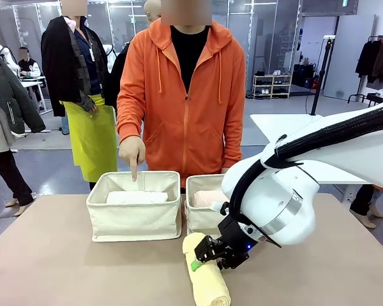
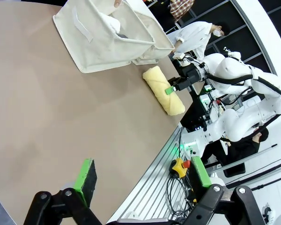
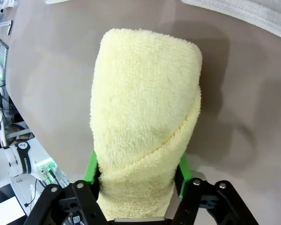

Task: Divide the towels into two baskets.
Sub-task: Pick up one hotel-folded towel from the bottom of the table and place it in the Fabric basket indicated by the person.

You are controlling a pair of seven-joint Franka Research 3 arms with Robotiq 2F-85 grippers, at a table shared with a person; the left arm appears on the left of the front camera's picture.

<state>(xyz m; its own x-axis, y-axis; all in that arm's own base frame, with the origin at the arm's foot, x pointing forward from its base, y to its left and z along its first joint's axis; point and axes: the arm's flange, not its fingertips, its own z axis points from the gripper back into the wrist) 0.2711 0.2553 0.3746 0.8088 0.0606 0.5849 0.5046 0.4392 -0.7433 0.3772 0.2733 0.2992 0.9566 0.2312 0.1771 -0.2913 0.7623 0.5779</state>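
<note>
A pale yellow towel (image 1: 207,280) (image 3: 145,122) lies on the table in front of the right basket (image 1: 201,220), and my right gripper (image 1: 204,258) (image 3: 136,174) is closing on its middle, with a green pad pressed against each side. Inside that basket lies a pale pink towel (image 1: 208,198). The left basket (image 1: 134,217) holds a white towel (image 1: 137,197). In the left wrist view my left gripper (image 2: 143,177) hangs open over bare table, far from the yellow towel (image 2: 164,91) and the baskets (image 2: 107,42).
A person in an orange hoodie stands at the far side and points a finger (image 1: 133,172) down into the left basket. The brown table (image 1: 57,268) has free room to the left and right of the baskets. Its near edge (image 2: 145,178) shows below my left gripper.
</note>
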